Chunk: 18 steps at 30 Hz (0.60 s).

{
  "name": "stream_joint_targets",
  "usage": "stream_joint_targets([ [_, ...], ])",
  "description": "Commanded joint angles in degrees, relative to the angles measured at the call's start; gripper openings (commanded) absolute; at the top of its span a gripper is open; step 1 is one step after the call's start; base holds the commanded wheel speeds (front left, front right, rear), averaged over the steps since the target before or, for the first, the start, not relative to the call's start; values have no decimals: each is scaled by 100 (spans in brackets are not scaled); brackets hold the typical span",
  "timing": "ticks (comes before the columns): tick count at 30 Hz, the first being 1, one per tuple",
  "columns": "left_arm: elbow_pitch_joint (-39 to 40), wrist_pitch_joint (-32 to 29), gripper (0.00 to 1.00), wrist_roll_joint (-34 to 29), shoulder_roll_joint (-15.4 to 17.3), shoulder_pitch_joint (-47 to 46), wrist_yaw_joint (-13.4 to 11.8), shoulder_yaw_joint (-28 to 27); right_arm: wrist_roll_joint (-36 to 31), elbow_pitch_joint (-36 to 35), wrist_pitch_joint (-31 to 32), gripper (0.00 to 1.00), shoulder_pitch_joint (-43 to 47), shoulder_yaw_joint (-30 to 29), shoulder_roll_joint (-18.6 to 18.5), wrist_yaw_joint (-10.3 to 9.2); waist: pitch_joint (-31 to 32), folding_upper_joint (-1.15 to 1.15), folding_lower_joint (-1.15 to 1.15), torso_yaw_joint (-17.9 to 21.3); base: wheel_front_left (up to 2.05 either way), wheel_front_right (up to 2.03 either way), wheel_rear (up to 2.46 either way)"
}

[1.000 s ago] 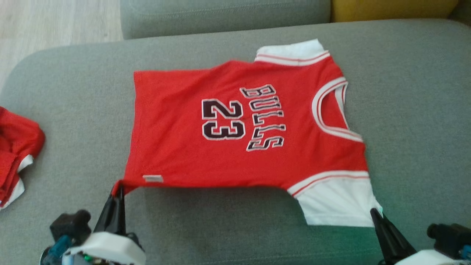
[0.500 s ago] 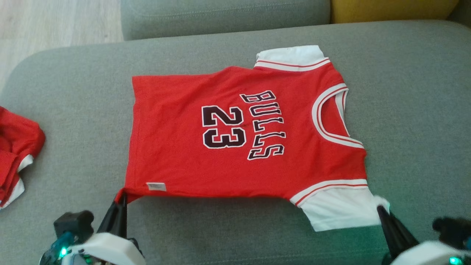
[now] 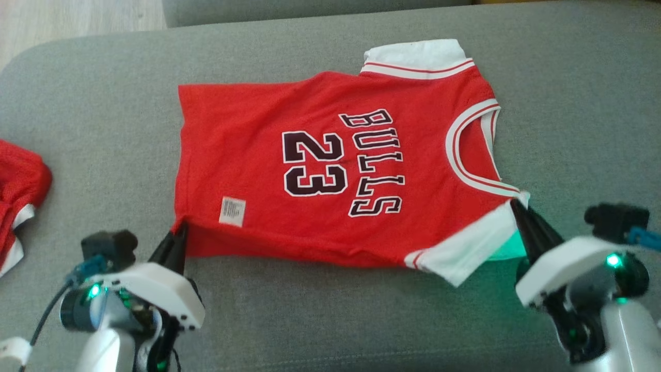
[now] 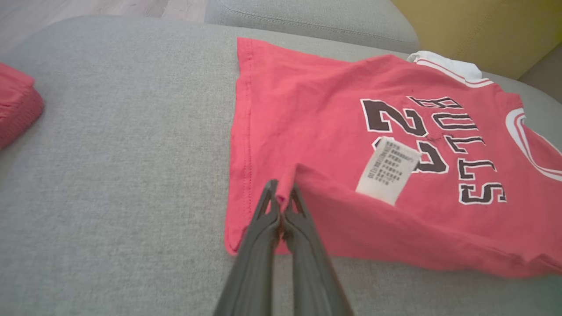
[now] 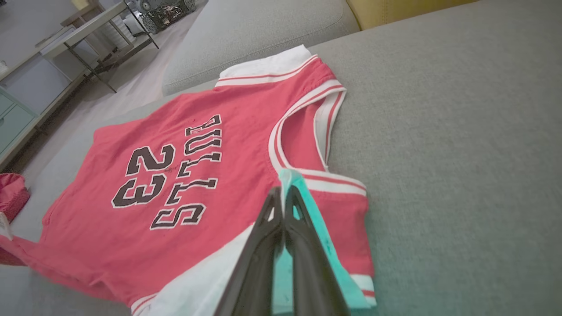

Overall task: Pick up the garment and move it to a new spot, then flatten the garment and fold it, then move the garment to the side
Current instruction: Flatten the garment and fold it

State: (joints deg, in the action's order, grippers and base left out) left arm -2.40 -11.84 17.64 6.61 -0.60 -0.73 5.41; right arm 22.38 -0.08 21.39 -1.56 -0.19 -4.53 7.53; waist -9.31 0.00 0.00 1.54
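The garment (image 3: 248, 129) is a red top with white sleeves, white trim and dark "BULLS 23" lettering, spread on the grey cushion. My left gripper (image 3: 178, 235) is shut on its near hem corner (image 4: 285, 182), raising that edge so a white label (image 4: 388, 169) shows. My right gripper (image 3: 516, 206) is shut on the near white sleeve (image 5: 303, 184), which is pulled up and in towards the neckline. The garment's (image 5: 109, 145) far half lies flat, and its near edge hangs folded between the two grippers.
A second red and white bundle of cloth (image 3: 20, 191) lies at the cushion's left end. The grey seat cushion (image 3: 330, 320) has bare room in front and at the right. A grey back cushion (image 4: 307, 17) and a yellow one (image 4: 474, 30) stand behind.
Both grippers have moved away from me, carrying the near hem and sleeve over the garment. The label has turned up. The head camera has tilted down a little.
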Motion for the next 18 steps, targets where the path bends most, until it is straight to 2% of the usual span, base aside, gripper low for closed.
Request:
stream_joint_targets([
  [1, 162, 13, 0, 17, 114, -286, 26, -169, 34, -128, -73, 0, -285, 141, -119, -4, -42, 0, 0, -7, 0, 0, 0],
  [10, -214, 113, 0, 121, 181, -731, 56, -251, 281, 1203, -654, 0, -1520, 384, -331, -4, -347, 0, 0, -68, 0, 0, 0],
  [17, -558, 264, 0, 155, 133, -1043, 128, -158, 534, 2041, -1052, 0, -2136, 619, -440, -4, -549, 0, 0, -168, 0, 0, 0],
  [18, -625, 302, 5, 164, 114, -1090, 140, -141, 598, 2136, -1123, 0, -2186, 635, -440, -4, -565, 0, 0, -183, 0, 0, 0],
])
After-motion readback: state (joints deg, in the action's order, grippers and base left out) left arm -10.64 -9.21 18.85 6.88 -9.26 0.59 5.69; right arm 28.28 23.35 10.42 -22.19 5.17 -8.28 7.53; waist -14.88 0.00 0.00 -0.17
